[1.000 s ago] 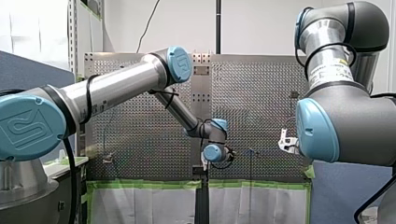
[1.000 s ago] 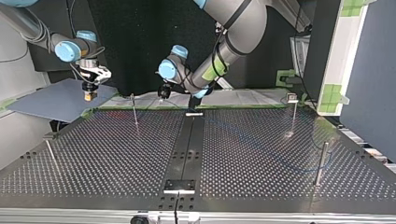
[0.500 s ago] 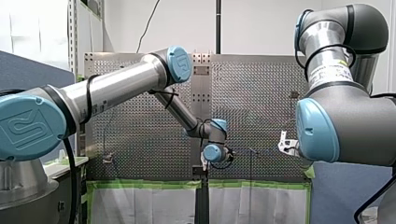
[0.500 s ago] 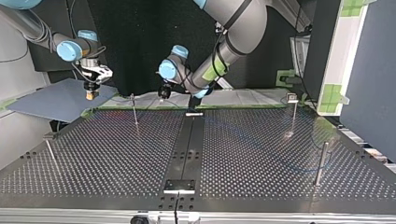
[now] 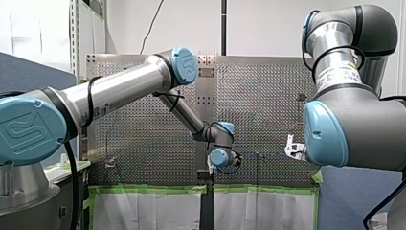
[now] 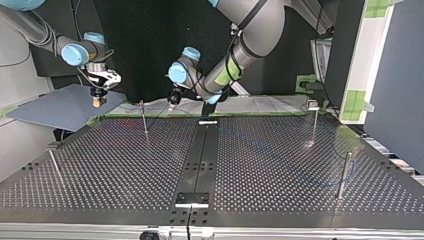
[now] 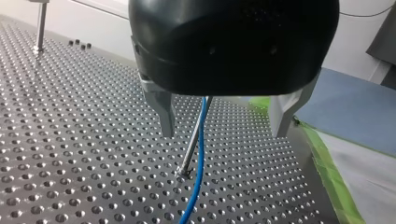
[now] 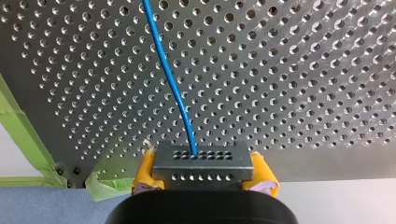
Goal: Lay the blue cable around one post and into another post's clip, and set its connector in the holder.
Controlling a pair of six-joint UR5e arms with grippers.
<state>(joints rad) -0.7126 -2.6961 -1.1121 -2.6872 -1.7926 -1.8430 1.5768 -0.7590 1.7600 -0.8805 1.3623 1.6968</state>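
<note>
With my right gripper (image 8: 202, 179) clamped on the connector (image 8: 201, 161), draw the blue cable (image 7: 201, 140) snug around the post (image 7: 192, 142) (both sit between the wide-open, empty fingers of my left gripper (image 7: 223, 133)) without slack.

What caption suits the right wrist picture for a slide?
My right arm's yellow-padded jaws clamp the grey connector, its blue cable trailing away over the perforated table.

White wall (image 5: 268, 24) behind, black backdrop (image 6: 145, 45) in the top view, perforated metal counter (image 6: 125, 165) edged with green tape (image 5: 153, 189), blue sheet (image 6: 50, 107) beside it.
</note>
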